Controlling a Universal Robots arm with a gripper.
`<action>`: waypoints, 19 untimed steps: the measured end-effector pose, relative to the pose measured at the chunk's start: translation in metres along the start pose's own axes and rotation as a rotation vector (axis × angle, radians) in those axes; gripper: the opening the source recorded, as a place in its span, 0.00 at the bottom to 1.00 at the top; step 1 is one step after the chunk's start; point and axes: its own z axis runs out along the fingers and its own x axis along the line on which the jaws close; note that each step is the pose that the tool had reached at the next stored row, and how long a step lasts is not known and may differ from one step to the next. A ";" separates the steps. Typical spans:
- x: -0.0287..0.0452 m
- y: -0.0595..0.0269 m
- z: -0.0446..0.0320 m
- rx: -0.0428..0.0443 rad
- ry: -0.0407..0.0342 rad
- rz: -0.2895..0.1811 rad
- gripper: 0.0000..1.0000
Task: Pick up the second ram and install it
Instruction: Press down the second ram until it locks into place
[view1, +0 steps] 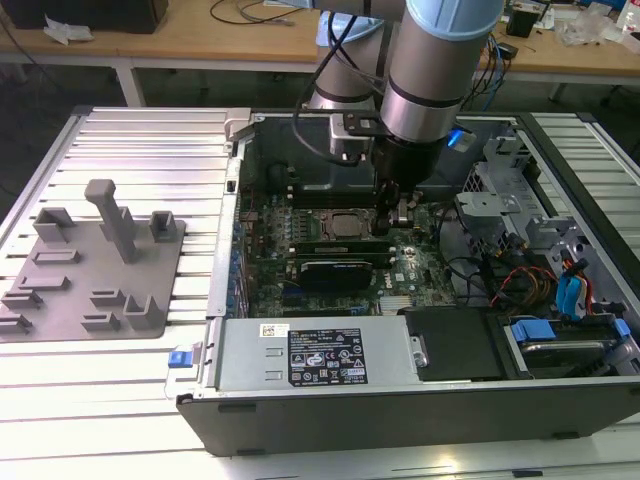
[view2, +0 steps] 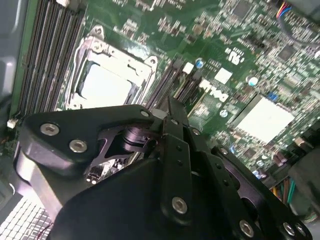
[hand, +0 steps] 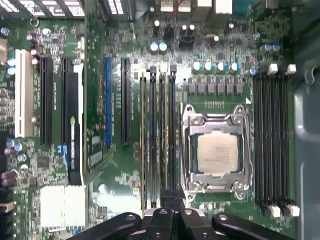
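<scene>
The open computer case (view1: 330, 300) spreads beneath the arm, and the gripper (view1: 398, 212) is down inside it, just beside the silver processor chip (view1: 347, 226). In the first wrist view the second ram (hand: 163, 140), a thin green stick, stands on edge in the memory slots (hand: 157, 140) straight ahead of the gripper (hand: 168, 202). The second wrist view gives the fingers (view2: 176, 112) drawn together over those slots (view2: 172, 85), though they do not pinch the ram.

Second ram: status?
Gripper down over the memory slots beside the square silver processor chip. Thin green ram stick upright in a slot below it. Black expansion card stands apart.
</scene>
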 end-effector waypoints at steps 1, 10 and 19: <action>0.0000 -0.0032 0.0005 0.0001 -0.0001 0.000 0.08; 0.0004 -0.0082 0.0095 0.0000 0.0001 0.001 0.08; 0.0004 -0.0101 0.0126 0.0001 0.0002 0.003 0.08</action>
